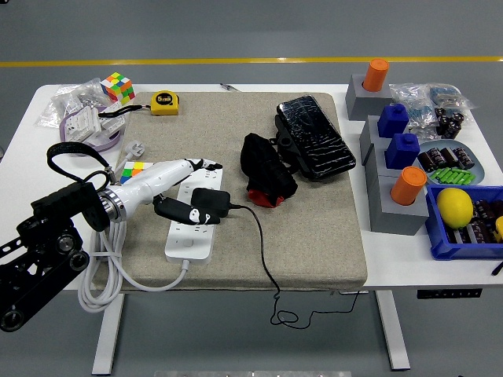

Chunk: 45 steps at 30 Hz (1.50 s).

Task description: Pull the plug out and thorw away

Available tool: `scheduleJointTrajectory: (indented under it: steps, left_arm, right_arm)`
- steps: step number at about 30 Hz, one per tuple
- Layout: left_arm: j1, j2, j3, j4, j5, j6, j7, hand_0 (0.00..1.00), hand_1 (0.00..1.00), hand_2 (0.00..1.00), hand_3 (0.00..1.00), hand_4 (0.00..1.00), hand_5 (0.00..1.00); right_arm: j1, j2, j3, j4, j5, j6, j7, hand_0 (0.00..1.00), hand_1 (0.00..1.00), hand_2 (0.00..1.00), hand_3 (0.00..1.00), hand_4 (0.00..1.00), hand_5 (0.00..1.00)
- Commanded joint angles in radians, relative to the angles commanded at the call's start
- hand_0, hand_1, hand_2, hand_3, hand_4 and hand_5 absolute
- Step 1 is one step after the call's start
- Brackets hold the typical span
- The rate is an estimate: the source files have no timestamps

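Here, in the head view, the left arm reaches in from the lower left over a white bench (31,118) covered by a grey mat (314,228). The left robot hand (189,200), white-shelled with dark fingers, hovers open over a white power strip (192,236) near the mat's front left; its fingers are beside the black plug (211,204), a boxy adapter seated on the strip. A thin black cord (263,259) runs from the adapter to the right and down over the mat's front edge, looping below the bench. The strip's thick white cable (102,279) coils off the near left edge. To the right of the hand sits a black and red bundle (266,171), and beside it a black case (314,137). At the far left are a colour cube (118,87) and a yellow tape measure (165,102). To the right stand grey blocks with orange (376,75) and blue (393,119) pieces, and a blue bin holding a lemon (454,207).
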Motion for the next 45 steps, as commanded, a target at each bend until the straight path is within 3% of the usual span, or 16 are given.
scheduleJointTrajectory:
  steps: [4, 5, 10, 11, 16, 17, 22, 23, 28, 29, 34, 35, 40, 41, 45]
  left_arm:
    - [-0.017, -0.009, 0.021, 0.028, 0.009, -0.006, 0.010, 0.870, 0.953, 0.918, 0.932, 0.998, 0.342]
    - [-0.023, -0.012, 0.028, 0.037, 0.011, -0.006, 0.012, 0.790, 0.885, 0.853, 0.884, 0.998, 0.259]
    - [-0.066, -0.036, 0.074, 0.108, 0.023, 0.019, -0.003, 0.790, 0.885, 0.853, 0.884, 0.998, 0.259]
    - [-0.071, -0.038, 0.079, 0.115, 0.022, 0.023, -0.006, 0.655, 0.738, 0.740, 0.828, 0.998, 0.113]
    - [-0.096, -0.056, 0.098, 0.155, 0.008, 0.045, -0.016, 0.655, 0.738, 0.740, 0.828, 0.998, 0.113]
    - [-0.100, -0.060, 0.101, 0.163, 0.006, 0.047, -0.017, 0.487, 0.673, 0.686, 0.809, 0.998, 0.111]
    - [-0.117, -0.070, 0.116, 0.195, -0.009, 0.046, -0.014, 0.487, 0.673, 0.686, 0.809, 0.998, 0.111]
    - [-0.119, -0.072, 0.118, 0.200, -0.015, 0.045, -0.014, 0.470, 0.612, 0.605, 0.764, 0.992, 0.100]
    - [-0.131, -0.077, 0.130, 0.221, -0.031, 0.048, -0.021, 0.470, 0.612, 0.605, 0.764, 0.992, 0.100]
    - [-0.132, -0.078, 0.132, 0.224, -0.034, 0.049, -0.022, 0.438, 0.553, 0.540, 0.645, 0.952, 0.078]
    - [-0.139, -0.082, 0.139, 0.240, -0.059, 0.061, -0.037, 0.438, 0.553, 0.540, 0.645, 0.952, 0.078]
    - [-0.140, -0.082, 0.140, 0.241, -0.063, 0.066, -0.043, 0.384, 0.446, 0.489, 0.542, 0.835, 0.002]
    - [-0.143, -0.084, 0.144, 0.241, -0.080, 0.076, -0.056, 0.384, 0.446, 0.489, 0.542, 0.835, 0.002]
    - [-0.144, -0.084, 0.144, 0.240, -0.082, 0.075, -0.055, 0.331, 0.372, 0.447, 0.529, 0.704, 0.002]
    - [-0.149, -0.086, 0.151, 0.242, -0.092, 0.055, -0.045, 0.331, 0.372, 0.447, 0.529, 0.704, 0.002]
  right_arm:
    - [0.000, 0.000, -0.001, 0.000, 0.000, 0.000, 0.000, 0.636, 0.676, 0.683, 0.597, 0.996, 0.474]
    - [0.000, 0.000, -0.002, 0.000, 0.001, 0.000, 0.000, 0.636, 0.676, 0.684, 0.597, 0.995, 0.474]
    - [0.002, -0.001, -0.007, 0.000, 0.003, 0.000, 0.000, 0.636, 0.676, 0.684, 0.597, 0.995, 0.474]
    - [0.003, -0.001, -0.007, 0.000, 0.004, 0.000, 0.000, 0.635, 0.676, 0.684, 0.597, 0.996, 0.474]
    - [0.005, -0.002, -0.006, -0.001, 0.004, 0.000, 0.000, 0.635, 0.676, 0.684, 0.597, 0.996, 0.474]
    - [0.005, -0.002, -0.007, -0.001, 0.004, 0.000, 0.000, 0.641, 0.676, 0.683, 0.597, 0.996, 0.474]
    - [0.003, -0.003, -0.008, -0.002, 0.004, 0.000, -0.001, 0.641, 0.676, 0.683, 0.597, 0.996, 0.474]
    - [0.003, -0.003, -0.008, -0.002, 0.004, 0.000, -0.001, 0.640, 0.676, 0.684, 0.597, 0.996, 0.473]
    - [0.003, -0.004, -0.011, -0.002, 0.005, 0.000, -0.001, 0.640, 0.676, 0.684, 0.597, 0.996, 0.473]
    - [0.003, -0.004, -0.012, -0.001, 0.006, 0.000, 0.000, 0.641, 0.676, 0.684, 0.597, 0.996, 0.473]
    - [0.005, -0.004, -0.012, -0.001, 0.006, 0.000, -0.001, 0.641, 0.676, 0.684, 0.597, 0.996, 0.473]
    - [0.005, -0.005, -0.013, -0.001, 0.007, 0.000, -0.001, 0.637, 0.676, 0.684, 0.597, 0.996, 0.473]
    - [0.004, -0.005, -0.011, -0.002, 0.005, 0.000, -0.001, 0.637, 0.676, 0.684, 0.597, 0.996, 0.473]
    - [0.004, -0.005, -0.011, -0.002, 0.005, 0.000, -0.001, 0.638, 0.676, 0.683, 0.597, 0.996, 0.473]
    - [0.005, -0.005, -0.014, -0.002, 0.008, 0.000, -0.001, 0.638, 0.676, 0.683, 0.597, 0.996, 0.473]
